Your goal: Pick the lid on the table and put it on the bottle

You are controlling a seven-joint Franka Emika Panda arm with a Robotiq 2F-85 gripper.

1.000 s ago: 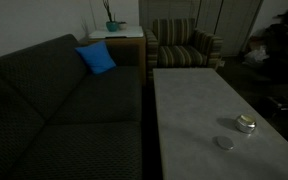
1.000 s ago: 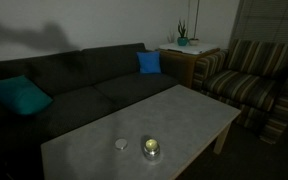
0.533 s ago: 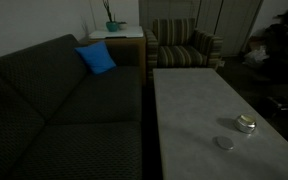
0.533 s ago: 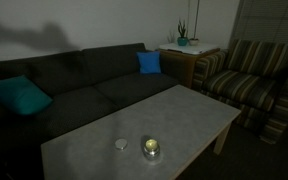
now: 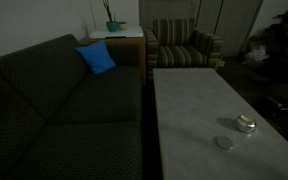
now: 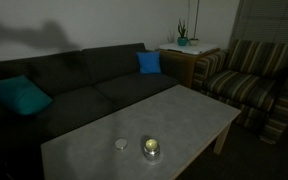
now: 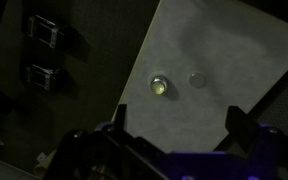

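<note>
pincer (image 7: 176, 118) spread wide, empty; flat round pale lid (image 7: 197, 78) beside squat glassy bottle (image 7: 160, 86), mottled grey table (image 7: 234, 45)

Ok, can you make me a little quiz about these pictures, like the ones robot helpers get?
1. True or false: the lid already sits on the bottle.
2. Which colour is the cushion on the sofa in an exterior view? A red, B blue, C yellow.
3. Fill in: in the wrist view the pincer is ___ and holds nothing.
Key: 1 false, it lies beside the bottle, apart from it, on the table. 2 B. 3 open.
</note>
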